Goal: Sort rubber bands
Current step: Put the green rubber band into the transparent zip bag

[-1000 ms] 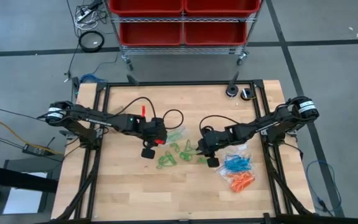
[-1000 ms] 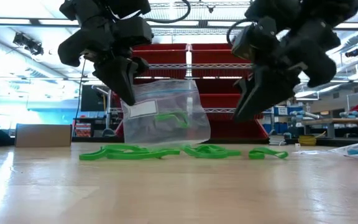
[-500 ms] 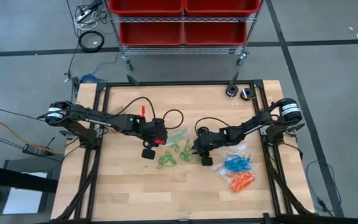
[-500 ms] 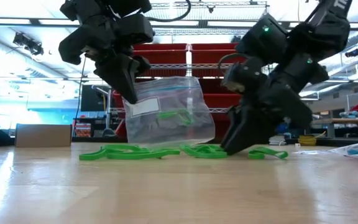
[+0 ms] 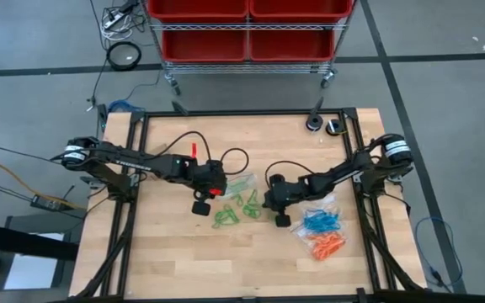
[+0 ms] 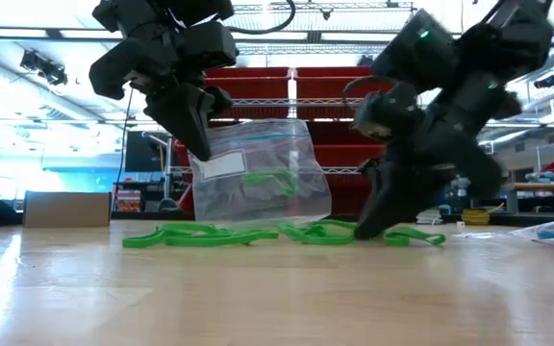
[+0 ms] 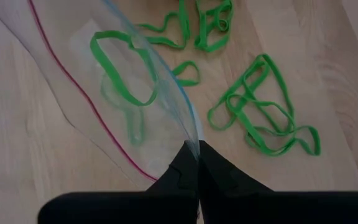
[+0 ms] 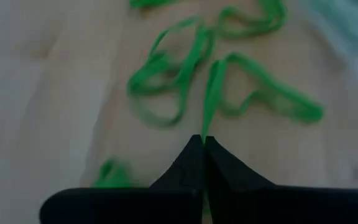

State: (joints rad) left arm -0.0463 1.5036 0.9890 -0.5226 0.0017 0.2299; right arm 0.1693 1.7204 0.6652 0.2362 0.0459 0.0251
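Several green rubber bands [image 5: 226, 215] lie loose on the wooden table [image 5: 175, 252] between my two arms. My left gripper [image 7: 197, 149] hangs above the table, shut on a clear plastic bag [image 6: 258, 178] with a green band [image 7: 123, 68] inside it. My right gripper [image 8: 202, 142] is down at the table top [image 6: 365, 231], shut on one green band [image 8: 211, 93] of the loose group. My left gripper pinches the clear bag's top edge [image 7: 190, 134] between its two fingers, coming slanting down from the table's left. The bag hangs below the fingers, tilted, its mouth side up; whether its lower edge [image 6: 258, 219] touches the table I cannot tell. My right gripper pinches one strand of a green band [image 8: 207, 124] at its fingertips, slanting down from the table's right. The rest of that band [image 8: 272, 99] lies flat on the table.
Two clear bags lie at the right, one with blue bands [image 5: 318, 220] and one with orange bands [image 5: 327, 246]. Two small round things [image 5: 322, 124] sit at the far right corner. Black frame rails [image 5: 129, 210] run along both table sides.
My right gripper has sunk from above the table onto the green bands, shifting a little toward the table's left, and has shut on one band. My left gripper has kept still with the bag.
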